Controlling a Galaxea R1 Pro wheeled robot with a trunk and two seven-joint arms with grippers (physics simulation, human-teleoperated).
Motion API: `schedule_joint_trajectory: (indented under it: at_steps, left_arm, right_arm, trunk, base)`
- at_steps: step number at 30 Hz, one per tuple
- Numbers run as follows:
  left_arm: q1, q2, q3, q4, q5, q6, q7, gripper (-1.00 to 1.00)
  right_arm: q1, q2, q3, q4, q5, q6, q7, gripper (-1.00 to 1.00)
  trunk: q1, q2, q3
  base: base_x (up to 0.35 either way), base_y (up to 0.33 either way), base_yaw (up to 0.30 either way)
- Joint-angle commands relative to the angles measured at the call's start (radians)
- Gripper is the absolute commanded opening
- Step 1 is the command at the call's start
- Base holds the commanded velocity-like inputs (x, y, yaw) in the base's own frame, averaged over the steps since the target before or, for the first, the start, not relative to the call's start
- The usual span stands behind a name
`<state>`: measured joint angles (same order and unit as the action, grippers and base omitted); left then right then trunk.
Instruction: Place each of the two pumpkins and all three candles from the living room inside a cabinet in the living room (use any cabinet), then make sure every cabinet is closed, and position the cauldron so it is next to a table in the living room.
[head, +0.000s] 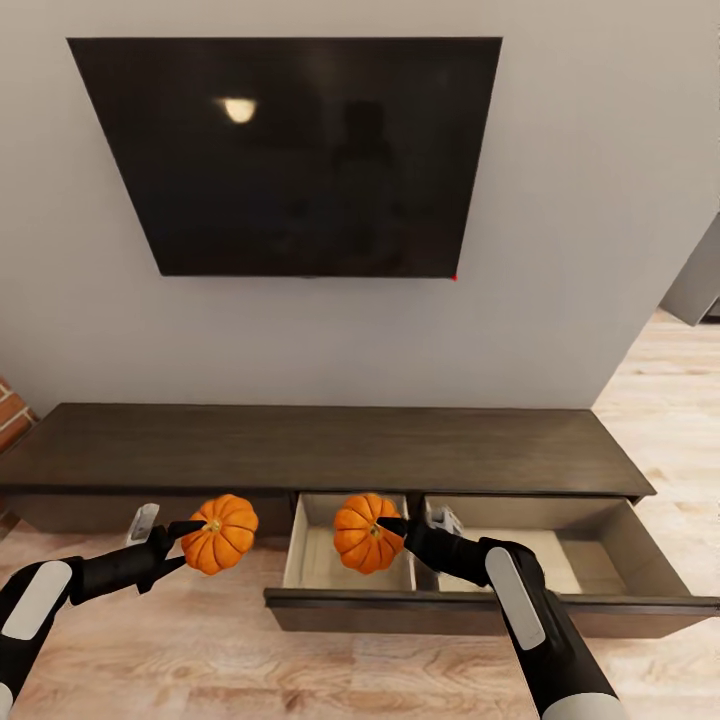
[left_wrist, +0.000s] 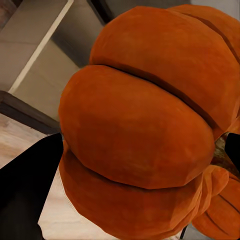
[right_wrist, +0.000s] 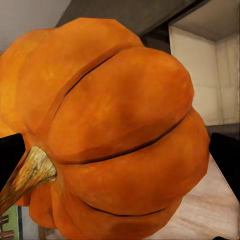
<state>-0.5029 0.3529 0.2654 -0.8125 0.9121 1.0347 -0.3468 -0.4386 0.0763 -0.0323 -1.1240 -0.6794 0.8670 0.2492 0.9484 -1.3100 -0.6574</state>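
Pumpkins: two, one in each gripper, both held in the air in front of the cabinet (head: 330, 450).

Left pumpkin (head: 220, 533) sits clamped between the fingers of the left gripper (head: 186, 542); dark fingers closed on its sides. In the left wrist view the pumpkin (left_wrist: 145, 125) takes up most of the frame, one black finger (left_wrist: 27, 185) against its lower lobe, the other just visible at the frame edge. It hangs over the wood floor (head: 300, 670), in front of the closed drawer front.

Right pumpkin (head: 366, 533) is gripped by the right gripper (head: 392, 530), fingers closed on it, stem side facing the fingers. Right wrist view: pumpkin (right_wrist: 115, 130) with its tan stem (right_wrist: 27, 175) just beside one finger. It hangs over the left compartment of the open drawer (head: 490, 600), above the pale wood inside.

The drawer is pulled out; a divider splits it into a narrow left compartment and a wider right one. Cabinet is long, low, dark brown, flat top, against a grey wall (head: 580, 250). A black TV (head: 290, 150) is mounted on the wall above.
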Motion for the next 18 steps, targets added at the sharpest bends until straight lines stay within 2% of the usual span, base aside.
schedule_joint_trajectory:
  at_steps: [1,10,18]
  left_arm:
    - [0.000,0.000,0.000,0.000,0.014,0.002,0.000,-1.00]
    - [0.000,-0.001,0.000,0.000,0.014,0.002,0.000,-1.00]
    - [0.000,0.000,0.000,0.000,0.014,0.002,0.000,-1.00]
  right_arm:
    - [0.000,0.000,0.000,0.000,-0.012,0.001,0.001,-1.00]
    - [0.000,0.000,0.000,0.000,-0.012,0.001,0.001,-1.00]
    - [0.000,0.000,0.000,0.000,-0.012,0.001,0.001,-1.00]
  trunk:
    - [0.000,0.000,0.000]
    - [0.000,0.000,0.000]
    - [0.000,0.000,0.000]
  base:
    - [0.169,-0.274,0.000]
    - [0.154,-0.278,0.000]
    - [0.034,-0.307,0.000]
